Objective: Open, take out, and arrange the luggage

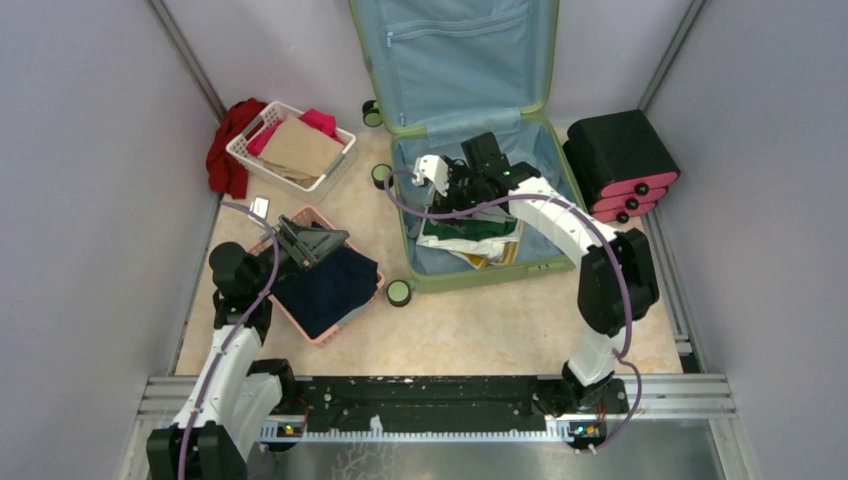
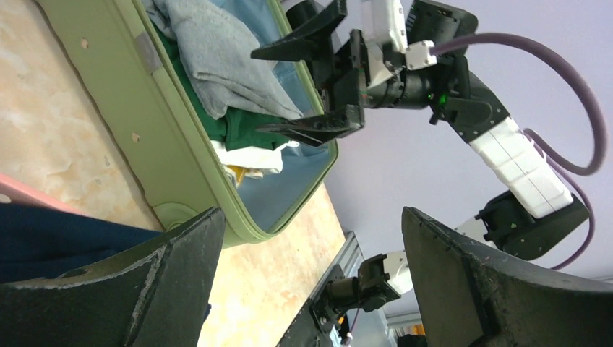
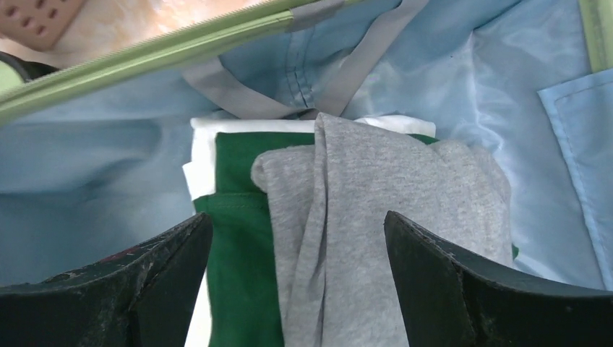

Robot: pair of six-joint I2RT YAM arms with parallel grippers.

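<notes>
A red garment [image 1: 225, 150] lies heaped in the far left corner of the tabletop [image 1: 480, 330], touching a white basket [image 1: 270, 170] that holds tan and pink cloth. Nearer the arms sits a pink basket [image 1: 352, 315] with a navy garment [image 1: 325, 285] in it. The left hand [image 2: 311, 217] hovers over that basket's far end, its fingers spread wide and nothing between them.

In the middle stands the luggage [image 1: 490, 275], open: its base lies flat on the tabletop and its lid leans upright against the back wall, showing the light blue lining. One caster wheel [image 1: 399, 292] sticks out at the near left corner, just beside the pink basket. Folded clothes lie in the base: a grey garment [image 3: 376, 188] on top of a green garment [image 3: 238, 166], with a white garment [image 3: 202, 137] under those. The right hand [image 3: 296, 220] reaches into the base and hangs above the grey garment, fingers wide apart and gripping nothing.

At the far right, close to the luggage, sit black-and-pink stacked cases [image 1: 615, 150].
</notes>
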